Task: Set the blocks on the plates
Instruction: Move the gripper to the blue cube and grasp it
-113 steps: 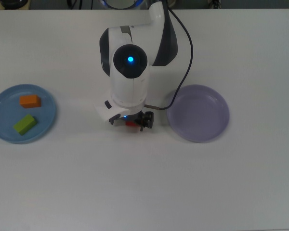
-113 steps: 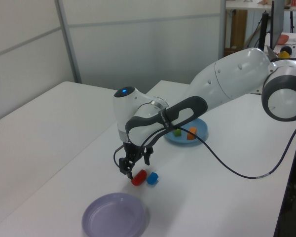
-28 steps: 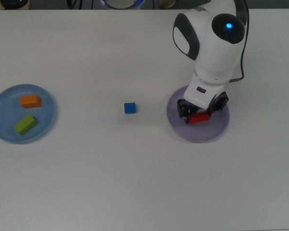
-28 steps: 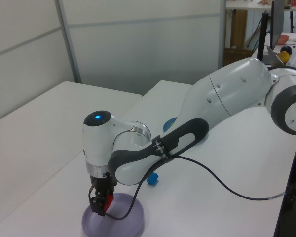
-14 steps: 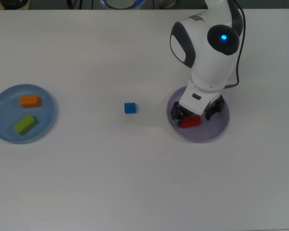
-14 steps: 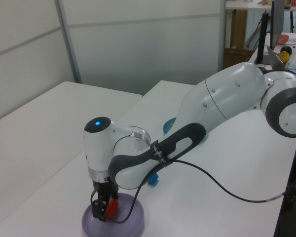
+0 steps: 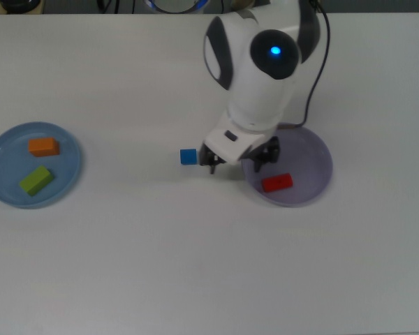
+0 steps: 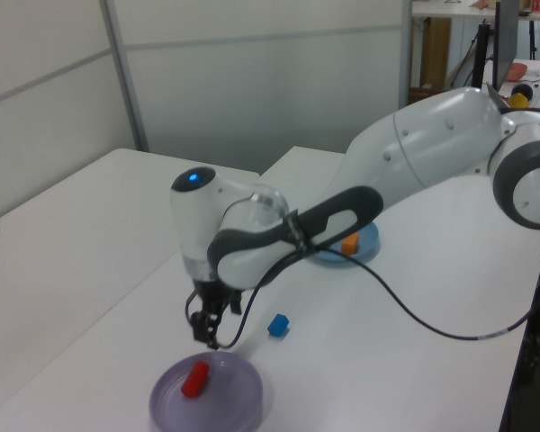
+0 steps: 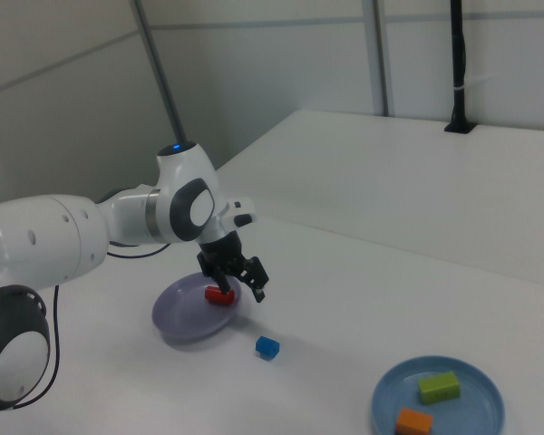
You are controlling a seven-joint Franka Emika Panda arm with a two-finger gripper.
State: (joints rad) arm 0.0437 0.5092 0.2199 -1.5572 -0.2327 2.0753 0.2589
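Hovering between the blue cube (image 7: 188, 156) and the lavender plate (image 7: 314, 157) in the top view, the gripper (image 7: 239, 165) had its fingers spread and held nothing. The red oblong block (image 7: 276, 183) lay on that plate, toward the top view's left side of it. At the top view's far left, the light blue plate (image 7: 0, 157) carried the orange cuboid (image 7: 43, 146) and the green cuboid (image 7: 35, 180).

In the left view, the gripper (image 8: 209, 329) hung above the white table (image 8: 90, 234) just behind the lavender plate (image 8: 234, 400), apart from the red block (image 8: 194, 379) and the blue cube (image 8: 278, 325).

In the right view, the spread gripper (image 9: 240, 276) stood over the lavender plate's (image 9: 177, 319) edge, in front of the red block (image 9: 219, 294); the blue cube (image 9: 267, 347) sat on the table nearby, and the light blue plate (image 9: 471, 412) with the green cuboid (image 9: 439, 386) and the orange cuboid (image 9: 413, 421) lay well apart.
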